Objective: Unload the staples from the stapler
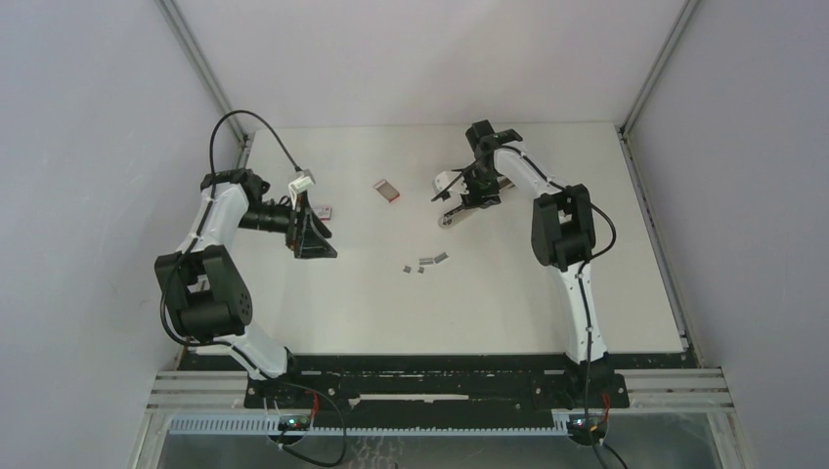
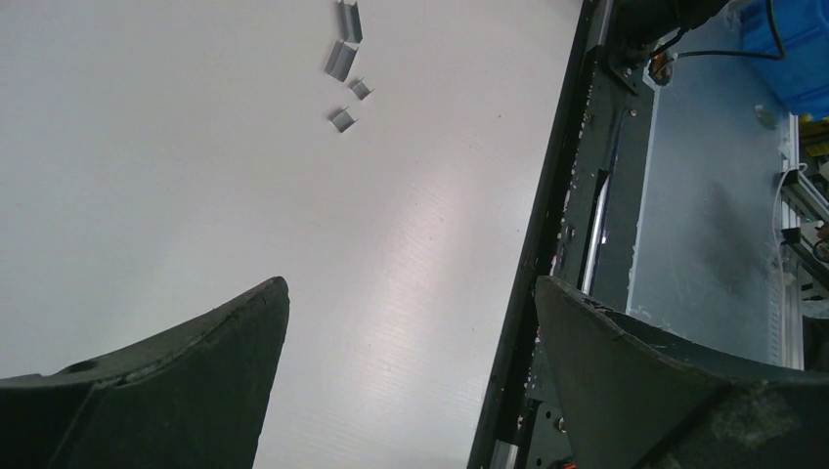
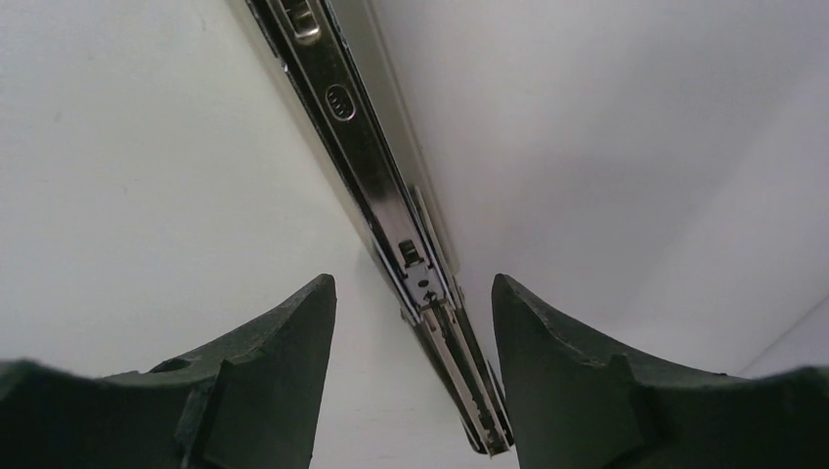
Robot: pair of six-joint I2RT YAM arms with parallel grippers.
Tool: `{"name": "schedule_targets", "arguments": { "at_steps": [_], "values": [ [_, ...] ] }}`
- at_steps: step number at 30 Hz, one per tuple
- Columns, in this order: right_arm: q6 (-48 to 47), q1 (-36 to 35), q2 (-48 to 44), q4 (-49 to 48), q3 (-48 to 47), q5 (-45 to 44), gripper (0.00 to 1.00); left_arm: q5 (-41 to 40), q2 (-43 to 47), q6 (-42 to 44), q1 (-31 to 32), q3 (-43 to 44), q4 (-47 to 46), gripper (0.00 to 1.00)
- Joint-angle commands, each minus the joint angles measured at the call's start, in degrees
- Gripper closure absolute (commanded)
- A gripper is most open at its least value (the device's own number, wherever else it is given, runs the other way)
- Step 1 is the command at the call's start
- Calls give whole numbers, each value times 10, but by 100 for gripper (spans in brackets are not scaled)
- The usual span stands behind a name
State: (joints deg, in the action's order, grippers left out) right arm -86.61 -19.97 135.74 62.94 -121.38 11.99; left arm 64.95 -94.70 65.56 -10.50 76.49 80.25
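The stapler [image 1: 458,209] lies opened on the white table at the back right, its metal rail exposed. In the right wrist view its shiny metal magazine rail [image 3: 376,166] runs between my fingers. My right gripper [image 1: 476,191] is open right over it, one finger on each side of the rail [image 3: 413,278], not touching it. Several tiny grey staples [image 1: 425,262] lie loose in the middle of the table, and show in the left wrist view [image 2: 343,64]. My left gripper [image 1: 313,238] is open and empty at the left [image 2: 411,283], well away from the staples.
Two small flat red-and-white boxes lie on the table, one in the middle back [image 1: 388,190], one beside the left gripper [image 1: 324,208]. The black frame at the table's near edge [image 2: 547,225] shows in the left wrist view.
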Motion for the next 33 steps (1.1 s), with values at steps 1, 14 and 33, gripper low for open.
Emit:
{"name": "schedule_targets", "arguments": {
  "at_steps": [1, 14, 33],
  "values": [
    [-25, -3, 10, -27, -21, -4, 41, 0, 21, 21, -5, -13, 3, 0],
    [-34, 2, 18, -20, -20, -4, 65, -4, 26, 28, -6, -20, 2, 0],
    [-55, 88, -1, -30, -9, -52, 77, -5, 22, 28, -5, -21, 3, 0]
  ]
}}
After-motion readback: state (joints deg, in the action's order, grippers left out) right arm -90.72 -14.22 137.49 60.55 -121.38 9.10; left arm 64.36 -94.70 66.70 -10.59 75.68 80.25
